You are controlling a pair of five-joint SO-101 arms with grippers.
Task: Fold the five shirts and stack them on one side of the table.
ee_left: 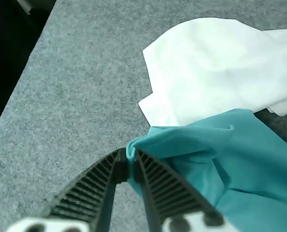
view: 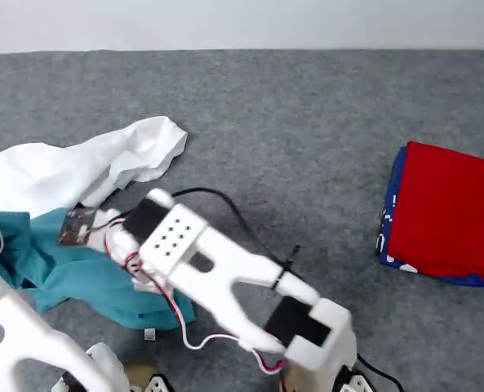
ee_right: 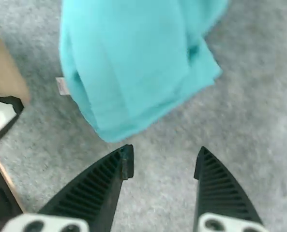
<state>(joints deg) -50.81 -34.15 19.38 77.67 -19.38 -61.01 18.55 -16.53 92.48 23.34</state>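
Note:
A crumpled teal shirt [view: 86, 273] lies at the front left of the grey mat, and a rumpled white shirt [view: 78, 167] lies just behind it. In the left wrist view my left gripper [ee_left: 128, 162] is shut on a raised edge of the teal shirt [ee_left: 216, 164], with the white shirt [ee_left: 216, 67] beyond it. My right gripper [ee_right: 162, 162] hangs open over bare mat, just short of the teal shirt's hem [ee_right: 133, 63]. At the far right a folded red shirt [view: 450, 212] rests on a folded blue shirt [view: 392, 220].
The right arm [view: 225, 269] stretches from the front centre across to the teal shirt, trailing cables. The left arm [view: 21, 335] rises at the front left corner. A small label [view: 149, 333] sits at the teal hem. The table's front edge [ee_right: 5, 72] is close by.

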